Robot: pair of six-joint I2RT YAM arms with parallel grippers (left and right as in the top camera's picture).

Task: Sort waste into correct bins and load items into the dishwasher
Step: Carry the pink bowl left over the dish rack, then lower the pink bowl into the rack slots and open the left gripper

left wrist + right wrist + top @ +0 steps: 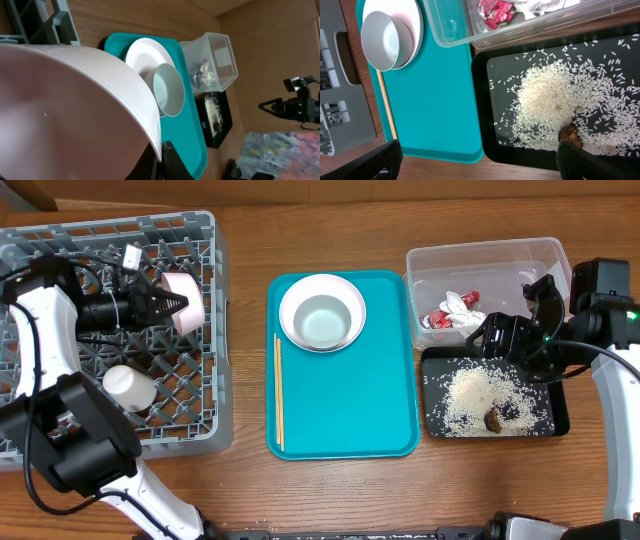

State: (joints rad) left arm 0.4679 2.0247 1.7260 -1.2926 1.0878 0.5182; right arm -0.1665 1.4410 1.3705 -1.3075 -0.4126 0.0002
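Observation:
My left gripper (178, 304) is shut on the rim of the pink bowl (186, 302) above the grey dishwasher rack (200, 240). In the left wrist view the pink bowl (65, 110) fills the lower left of the frame, its edge pinched between the fingers (167, 160). A small white cup (128, 387) lies in the rack. The white plate (345, 292) with the pale bowl (322, 320) on it sits on the teal tray (350, 410), chopsticks (278, 390) beside it. The wrapper (455, 313) lies in the clear tub (487, 265). Rice (555, 100) and a brown lump (570, 135) lie in the black tray (560, 415). My right gripper (480, 165) hangs open over the black tray's far edge.
The teal tray (435, 90) lies between the rack (340, 75) and the two bins. The clear tub (450, 25) stands directly behind the black tray (480, 100). Bare wooden table runs along the front edge.

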